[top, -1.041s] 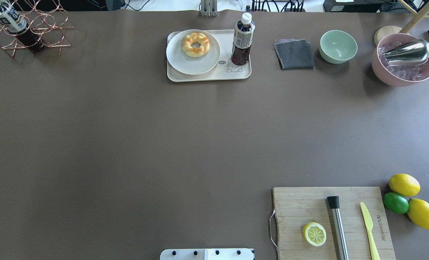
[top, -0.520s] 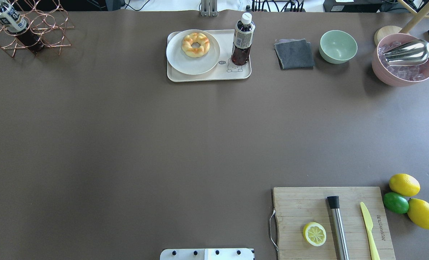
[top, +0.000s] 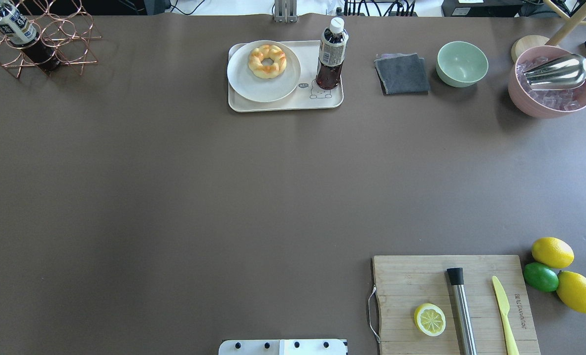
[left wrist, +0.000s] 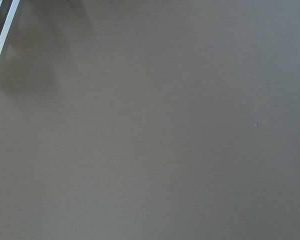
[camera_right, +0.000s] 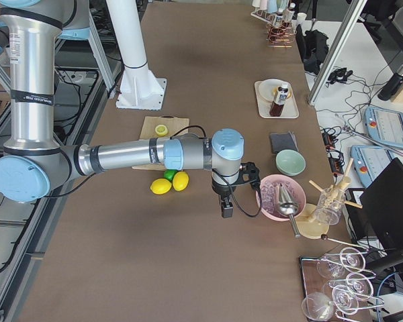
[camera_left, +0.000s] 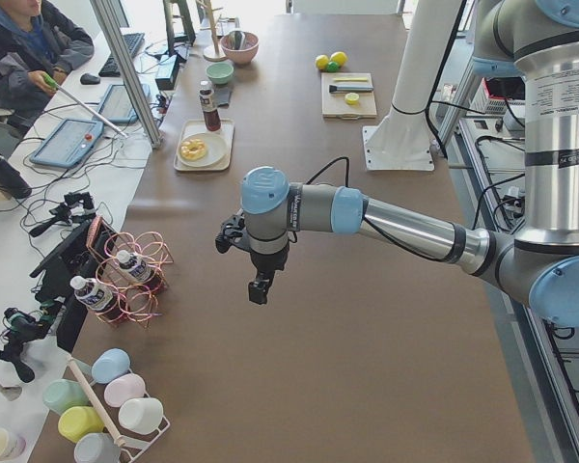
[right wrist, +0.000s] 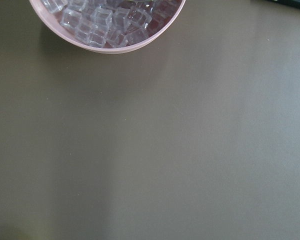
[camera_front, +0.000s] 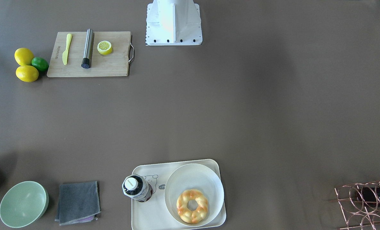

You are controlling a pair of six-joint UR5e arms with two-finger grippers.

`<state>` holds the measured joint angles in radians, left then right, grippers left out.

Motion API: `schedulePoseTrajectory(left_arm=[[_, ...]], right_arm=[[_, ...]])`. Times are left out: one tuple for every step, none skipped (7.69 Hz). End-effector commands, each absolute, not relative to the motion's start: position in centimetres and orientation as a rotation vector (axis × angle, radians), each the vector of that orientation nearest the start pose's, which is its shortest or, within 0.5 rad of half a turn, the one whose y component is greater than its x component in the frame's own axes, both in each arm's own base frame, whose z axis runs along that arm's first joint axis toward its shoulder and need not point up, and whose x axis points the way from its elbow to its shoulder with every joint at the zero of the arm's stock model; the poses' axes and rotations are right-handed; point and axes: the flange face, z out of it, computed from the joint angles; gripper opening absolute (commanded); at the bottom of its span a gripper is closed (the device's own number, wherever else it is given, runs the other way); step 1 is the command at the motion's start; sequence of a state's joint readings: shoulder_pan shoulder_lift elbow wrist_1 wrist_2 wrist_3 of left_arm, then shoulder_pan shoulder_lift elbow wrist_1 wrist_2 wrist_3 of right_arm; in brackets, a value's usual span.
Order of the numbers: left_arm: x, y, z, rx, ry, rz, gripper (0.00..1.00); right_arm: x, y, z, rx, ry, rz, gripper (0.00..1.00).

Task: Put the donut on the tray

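Note:
The braided donut [top: 267,61] lies on a round white plate [top: 253,84], which sits on the left part of the cream tray [top: 285,104] at the table's far middle. It also shows in the front view [camera_front: 192,205] on the tray [camera_front: 142,207]. Neither gripper shows in the overhead or front views. The left gripper [camera_left: 258,289] hangs over bare table at the table's left end, far from the tray. The right gripper [camera_right: 226,208] hangs beside the pink ice bowl at the right end. I cannot tell whether either is open or shut.
A dark drink bottle [top: 330,53] stands on the tray's right part. A grey cloth [top: 402,73], green bowl [top: 462,63] and pink ice bowl [top: 551,86] with a metal scoop lie to the right. A cutting board [top: 406,296] and a copper rack [top: 41,44] sit at corners.

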<state>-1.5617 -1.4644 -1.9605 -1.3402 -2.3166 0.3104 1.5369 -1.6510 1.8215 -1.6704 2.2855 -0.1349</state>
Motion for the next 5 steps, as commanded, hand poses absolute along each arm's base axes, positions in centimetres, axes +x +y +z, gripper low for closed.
schedulePoseTrajectory(left_arm=[[-6.8,-43.9,52.9,0.164,0.730,0.225,0.98],[-6.9,-44.3,53.3,0.183,0.723,0.232,0.98],[-6.9,-44.2,54.4,0.190,0.726,0.235,0.98],[-6.9,-44.1,54.6,0.192,0.730,0.234,0.98],[-7.5,-43.9,53.9,0.211,0.728,0.227,0.98]], right_arm=[[5.3,-46.1,58.5,0.110,-0.709,-0.186,1.00],[5.4,-45.9,58.3,0.114,-0.709,-0.185,1.00],[5.6,-45.9,58.3,0.117,-0.710,-0.183,1.00],[5.6,-45.9,58.2,0.118,-0.710,-0.182,1.00],[5.6,-46.0,58.1,0.120,-0.710,-0.182,1.00]])
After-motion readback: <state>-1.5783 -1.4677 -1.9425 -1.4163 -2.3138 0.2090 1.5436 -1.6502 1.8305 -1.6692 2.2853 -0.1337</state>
